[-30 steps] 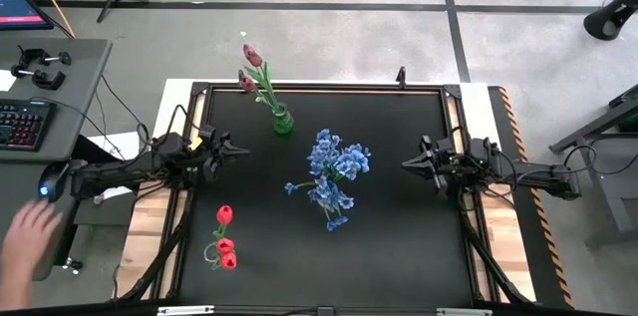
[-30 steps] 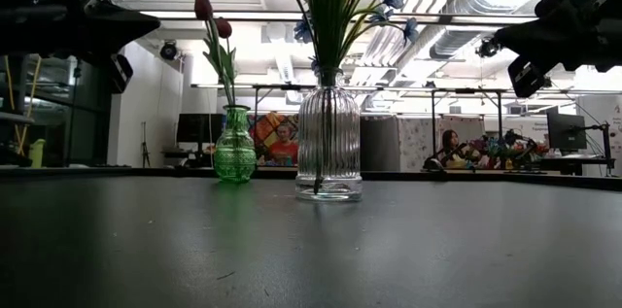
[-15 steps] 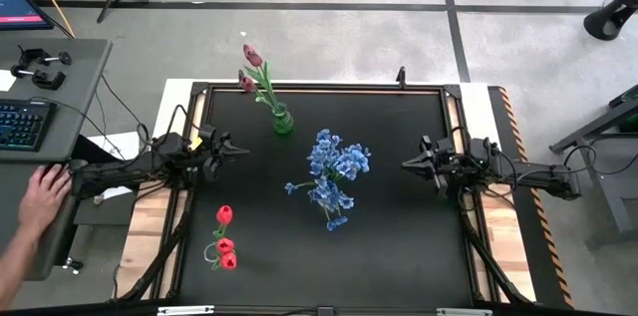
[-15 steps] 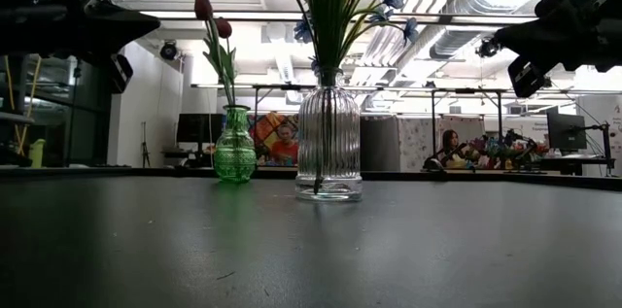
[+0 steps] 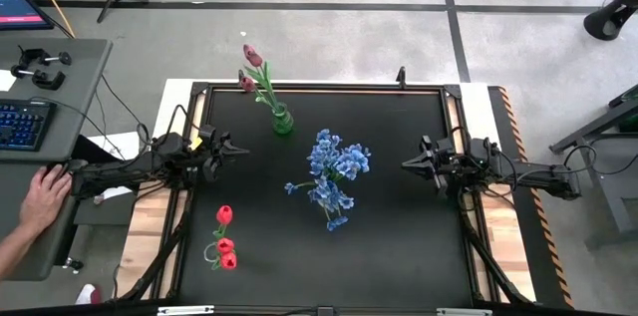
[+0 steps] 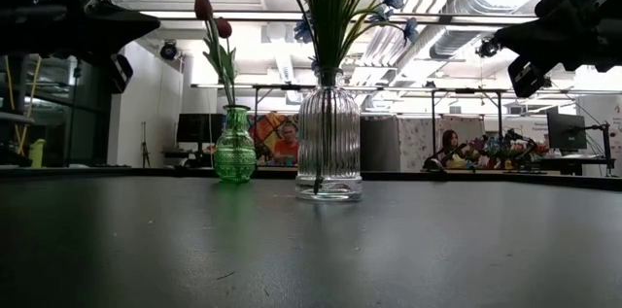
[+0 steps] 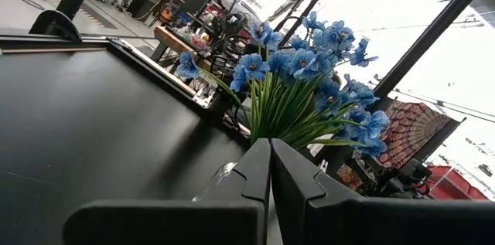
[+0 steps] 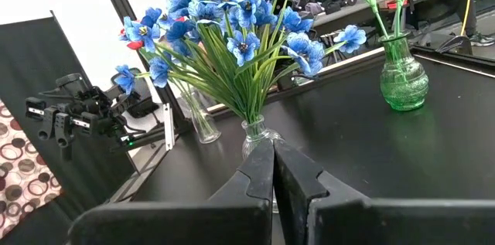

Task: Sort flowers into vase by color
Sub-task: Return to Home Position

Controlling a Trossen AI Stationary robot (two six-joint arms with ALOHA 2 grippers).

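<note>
I'm seeing both arms waiting at opposite ends of the desk [image 5: 399, 246], the left hand [image 5: 239, 147] and right hand [image 5: 407, 164] each pinched closed on nothing. Between the two hands the blue flowers [image 5: 334, 168] are standing in the ribbed vase [image 6: 328, 148]. The maroon tulips [image 5: 251, 57] in the green vase [image 5: 283, 121] and the red tulips [image 5: 225, 241] are flanking the left hand. No loose stems are showing, so I'm judging the sorting finished.

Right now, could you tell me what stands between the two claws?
The blue flowers in the clear vase stand between the left claw and the right claw, touching neither, as the high view shows. Both claws are shut.
</note>
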